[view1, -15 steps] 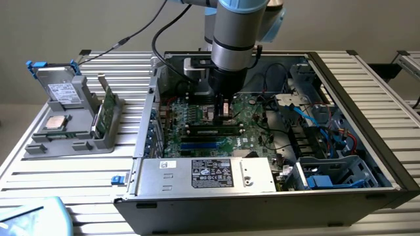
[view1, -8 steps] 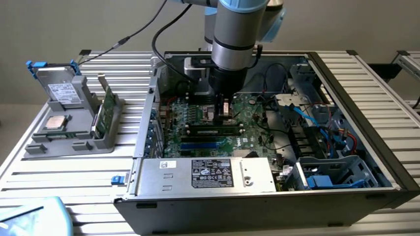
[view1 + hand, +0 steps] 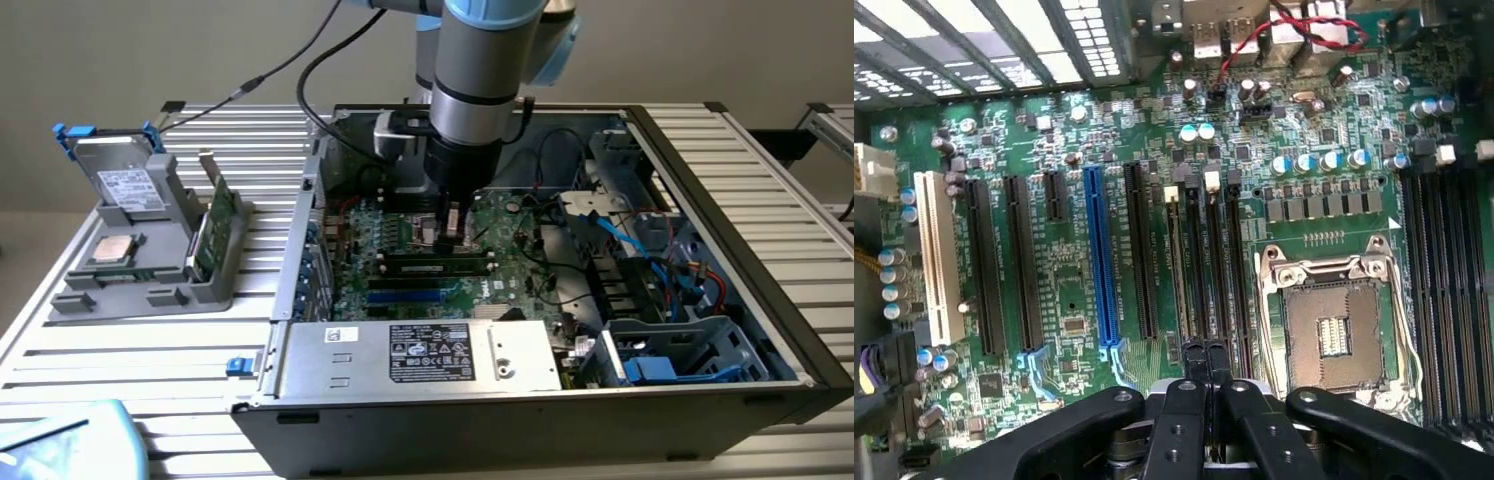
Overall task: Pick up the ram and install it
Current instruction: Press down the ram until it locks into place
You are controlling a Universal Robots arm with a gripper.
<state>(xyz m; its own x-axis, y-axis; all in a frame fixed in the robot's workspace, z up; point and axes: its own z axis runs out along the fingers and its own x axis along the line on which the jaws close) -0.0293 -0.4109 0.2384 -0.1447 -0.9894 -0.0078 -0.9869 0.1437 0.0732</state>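
Pincer (image 3: 1196, 362) — closed, directly above seated ram (image 3: 430, 266)

The arm (image 3: 487, 60) hung straight down from twelve o'clock in the exterior view, wrist vertical. Its pincer (image 3: 451, 228) pointed downward, and in the wrist view the two fingers (image 3: 1185, 400) were pressed close together.

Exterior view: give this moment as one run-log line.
arm: inside open computer case | gripper: low over motherboard | ram: lying in slot | fingers: closed
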